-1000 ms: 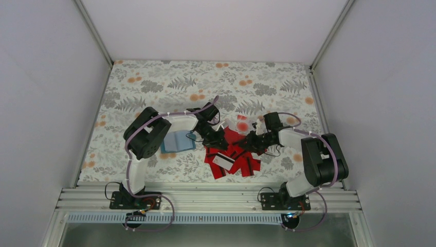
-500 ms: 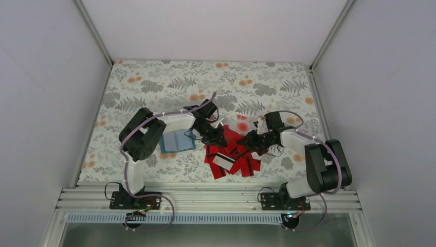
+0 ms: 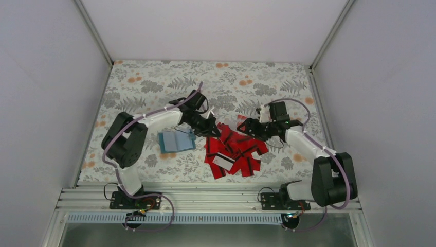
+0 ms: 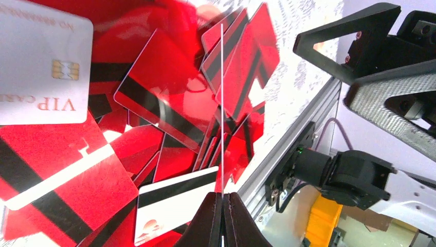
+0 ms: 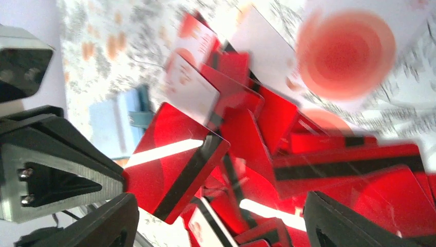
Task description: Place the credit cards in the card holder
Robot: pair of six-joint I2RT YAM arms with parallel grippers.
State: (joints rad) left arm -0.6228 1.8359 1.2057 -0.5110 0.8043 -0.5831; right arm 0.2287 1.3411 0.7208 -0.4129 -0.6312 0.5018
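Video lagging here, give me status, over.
Left hand shut on one card. Right hand open, empty. Card holder lies open beside left hand; nothing in the way.

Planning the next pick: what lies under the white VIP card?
The white VIP card lies on top of red credit cards with black stripes; their edges stick out below and beside it. Whatever sits under its middle is covered.

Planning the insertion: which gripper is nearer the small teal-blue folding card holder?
Left. The left gripper hovers just right of the card holder; the right gripper is farther right, over the thin red cards.
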